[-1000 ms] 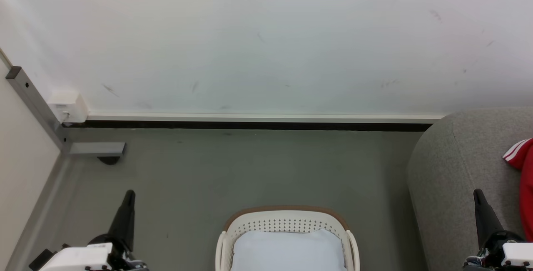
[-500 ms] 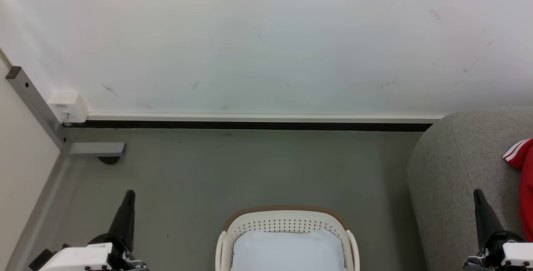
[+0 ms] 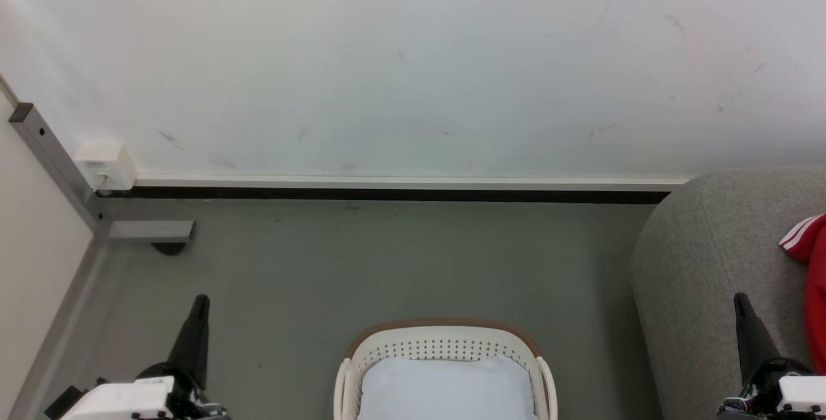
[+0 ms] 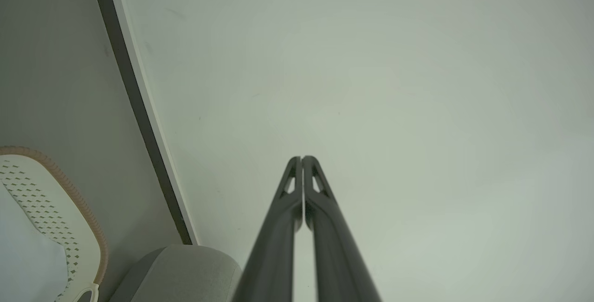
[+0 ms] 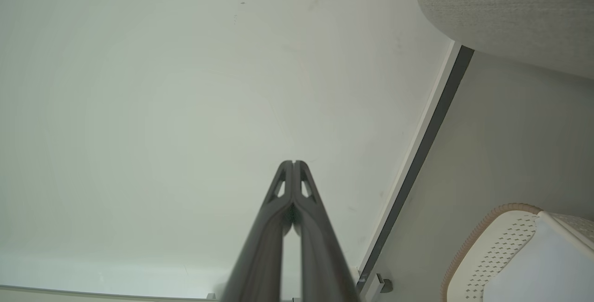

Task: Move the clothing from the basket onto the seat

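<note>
To the left of the basket, the left gripper was seen as a long dark spike tapering to a narrow tip, set on a rounded black base and backed by a boxy white housing marked with small dark dots along its lower edge. To the right of the basket, the right gripper was built alike, with the same dark taper, black base and white housing. In the wrist views, the fingers were shown as matt dark grey, each pierced by a slim triangular cut-out just below its rounded tip.
</note>
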Controlling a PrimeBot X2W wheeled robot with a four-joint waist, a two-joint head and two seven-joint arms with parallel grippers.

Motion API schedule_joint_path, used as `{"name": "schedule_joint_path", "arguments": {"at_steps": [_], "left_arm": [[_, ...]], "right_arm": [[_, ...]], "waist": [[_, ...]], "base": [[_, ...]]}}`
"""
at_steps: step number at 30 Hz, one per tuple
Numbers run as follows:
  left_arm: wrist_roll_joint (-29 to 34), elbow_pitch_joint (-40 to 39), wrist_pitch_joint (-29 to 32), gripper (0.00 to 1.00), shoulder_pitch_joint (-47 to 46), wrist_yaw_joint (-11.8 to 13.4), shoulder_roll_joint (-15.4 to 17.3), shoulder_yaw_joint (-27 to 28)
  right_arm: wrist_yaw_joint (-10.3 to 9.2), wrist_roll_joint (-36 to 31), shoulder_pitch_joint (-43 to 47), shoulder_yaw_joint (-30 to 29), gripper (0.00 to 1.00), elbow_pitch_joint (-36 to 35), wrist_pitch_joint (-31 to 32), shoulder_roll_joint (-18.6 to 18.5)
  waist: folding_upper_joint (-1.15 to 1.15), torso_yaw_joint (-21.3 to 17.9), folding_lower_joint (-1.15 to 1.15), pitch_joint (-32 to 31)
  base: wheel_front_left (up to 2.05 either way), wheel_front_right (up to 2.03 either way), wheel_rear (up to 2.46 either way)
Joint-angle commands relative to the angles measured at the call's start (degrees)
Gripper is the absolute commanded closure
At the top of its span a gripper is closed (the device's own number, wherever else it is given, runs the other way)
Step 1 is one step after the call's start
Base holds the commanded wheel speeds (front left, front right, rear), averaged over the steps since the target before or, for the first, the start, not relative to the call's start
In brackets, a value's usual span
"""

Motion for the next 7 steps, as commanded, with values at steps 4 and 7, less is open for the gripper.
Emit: {"name": "schedule_joint_path", "arguments": {"at_steps": [4,7], "left_arm": [[-0.72,0.03,0.22,1.0,-0.46,0.16,0.13,0.18],[-0.72,0.02,0.22,1.0,-0.46,0.16,0.13,0.18]], "right_arm": [[-0.12,0.73,-0.4,0.06,1.0,-0.17,-0.28,-0.45],[-0.12,0.75,-0.4,0.09,1.0,-0.18,-0.2,-0.48]], "waist": [[0.0,0.0,0.0,0.0],[0.0,0.0,0.0,0.0]], "base": [[0.0,0.0,0.0],[0.0,0.0,0.0]]}}
